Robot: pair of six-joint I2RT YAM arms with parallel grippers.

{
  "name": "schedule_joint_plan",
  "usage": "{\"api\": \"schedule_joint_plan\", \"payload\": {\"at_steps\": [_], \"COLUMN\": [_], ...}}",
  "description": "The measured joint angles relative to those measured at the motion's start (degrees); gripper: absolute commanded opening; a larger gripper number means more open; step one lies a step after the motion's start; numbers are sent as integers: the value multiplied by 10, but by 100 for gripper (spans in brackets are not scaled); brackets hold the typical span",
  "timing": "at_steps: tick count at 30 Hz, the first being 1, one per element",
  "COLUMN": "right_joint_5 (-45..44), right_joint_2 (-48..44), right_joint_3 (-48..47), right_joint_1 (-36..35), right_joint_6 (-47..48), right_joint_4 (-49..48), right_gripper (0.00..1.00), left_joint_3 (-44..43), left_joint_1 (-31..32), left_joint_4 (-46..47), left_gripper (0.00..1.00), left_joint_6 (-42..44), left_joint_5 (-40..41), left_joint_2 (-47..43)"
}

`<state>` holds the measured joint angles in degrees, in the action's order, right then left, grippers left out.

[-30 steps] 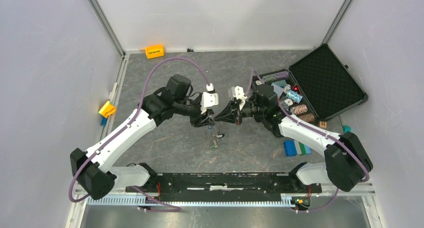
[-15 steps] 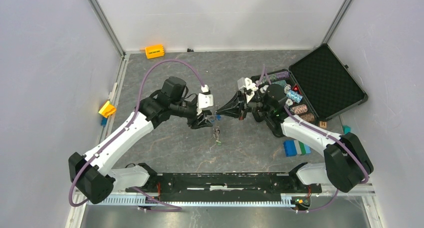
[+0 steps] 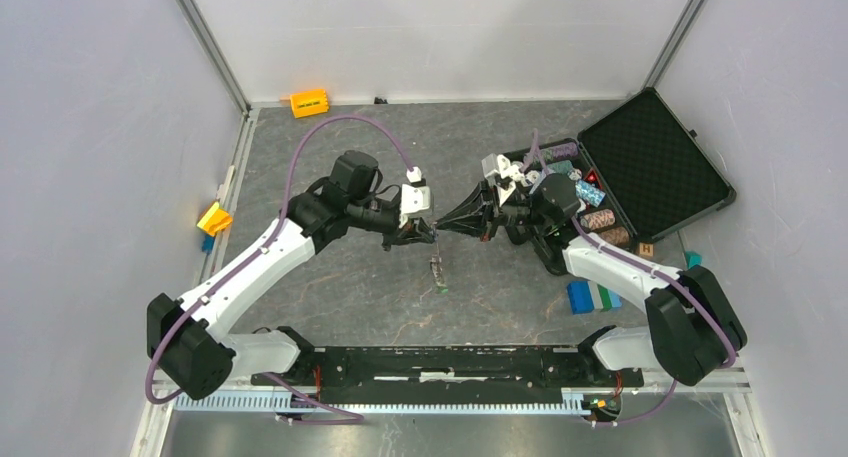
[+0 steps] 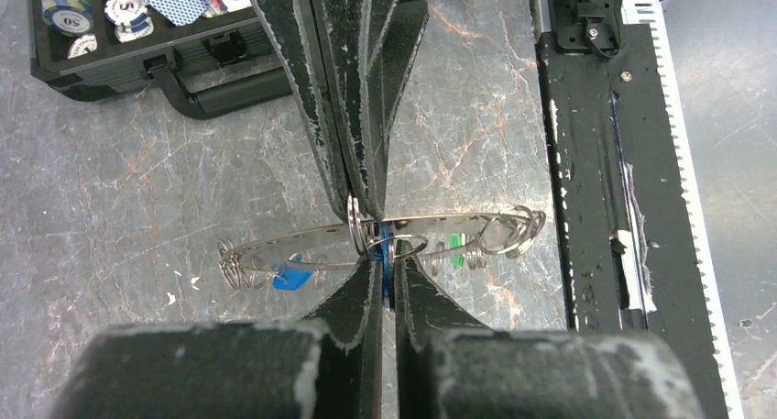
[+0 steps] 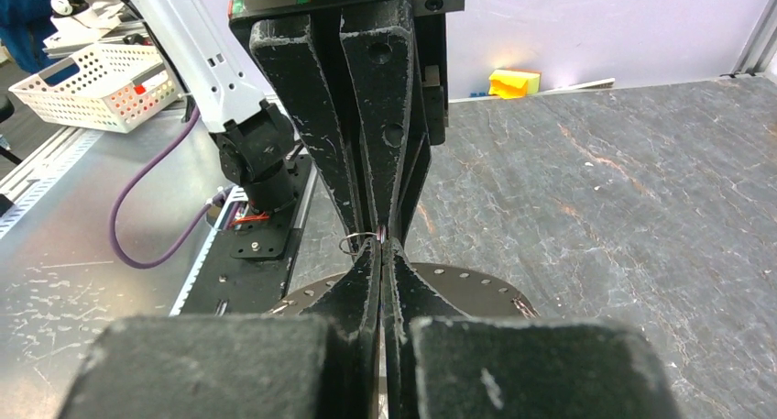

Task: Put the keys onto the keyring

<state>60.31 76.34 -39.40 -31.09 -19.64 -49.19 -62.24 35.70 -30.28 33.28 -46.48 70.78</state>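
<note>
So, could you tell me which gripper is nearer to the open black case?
Right. The right gripper lies just left of the case; the left gripper meets it tip to tip from farther left.

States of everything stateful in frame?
Left gripper: shut on a blue-tagged ring.
Right gripper: shut, tips meeting the left's.
Keyring: held where the grippers meet, another blue tag and a green tag hanging on it.
Case: lid open, chips inside.
</note>
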Motion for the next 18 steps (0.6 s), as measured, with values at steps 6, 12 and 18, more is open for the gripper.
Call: {"api": "schedule_joint_plan", "payload": {"at_steps": [6,12,18], "right_joint_5": [-6,-11,-11], "right_joint_2": [0,0,0], "right_joint_3": [20,31,40], "right_joint_1": [1,2,4], "right_joint_6": [-30,-54,-77], "right_joint_4": [-39,-71,-93], "right_gripper": [0,0,0], "left_joint_3": [15,15,15], "left_joint_1": [0,1,6], "left_joint_4": [21,32,39], "left_gripper": [2,2,2], "left_joint_6": [-12,-21,-21], "left_joint_5": [-8,-18,-20], "left_joint_2": [0,16,30]}}
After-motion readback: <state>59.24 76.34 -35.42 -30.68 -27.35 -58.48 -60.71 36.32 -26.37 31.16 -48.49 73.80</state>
